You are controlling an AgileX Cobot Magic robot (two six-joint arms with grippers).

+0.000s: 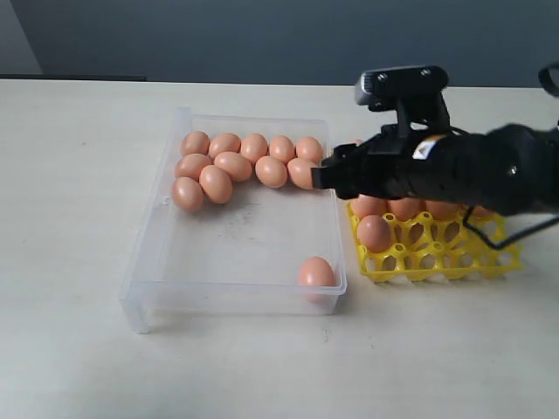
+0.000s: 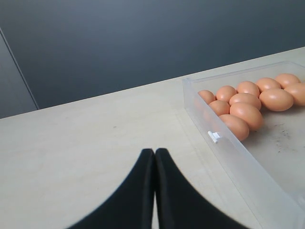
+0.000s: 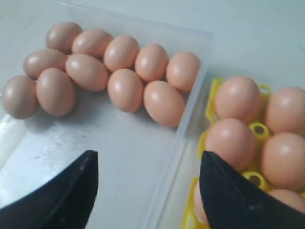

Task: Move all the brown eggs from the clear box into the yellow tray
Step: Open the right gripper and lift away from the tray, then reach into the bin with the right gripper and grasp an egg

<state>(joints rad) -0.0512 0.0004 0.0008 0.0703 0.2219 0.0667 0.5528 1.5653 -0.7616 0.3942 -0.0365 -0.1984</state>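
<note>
**1. Right claw** [image 3: 147, 164]. The jaws are spread wide with nothing between them. It hangs over the seam where box and tray meet, one fingertip above each. It is judged to be empty and wide so as to take the next egg around its girth.

**2. Yellow tray** [image 1: 437, 257]. It stands at 3 o'clock of the box, wall just beside wall, probably to keep each carry short. The filled cups lie toward its 9 and 12 o'clock sides. One seated egg [image 1: 374, 232] is in plain sight, but the others are partly under the arm, so they cannot be counted. The cups along 6 o'clock are vacant.

**3. Clear box** [image 1: 140, 262]. Eleven brown eggs [image 1: 236, 166] are packed touching along its 12 o'clock wall, and the pack is deeper toward 10 o'clock. The 1 o'clock end lies nearest the right claw and looks the likeliest next pick. A lone egg [image 1: 316, 272] rests in the 5 o'clock corner against the near wall. About half the task is judged to remain.

**4. Left claw** [image 2: 155, 151]. Its fingers are pressed together and it holds nothing. It is held well above bare counter outside the box's 9 o'clock wall, and is judged parked clear of the working arm.

**5. Counter** [image 1: 87, 349]. A pale surface that carries both containers.
</note>
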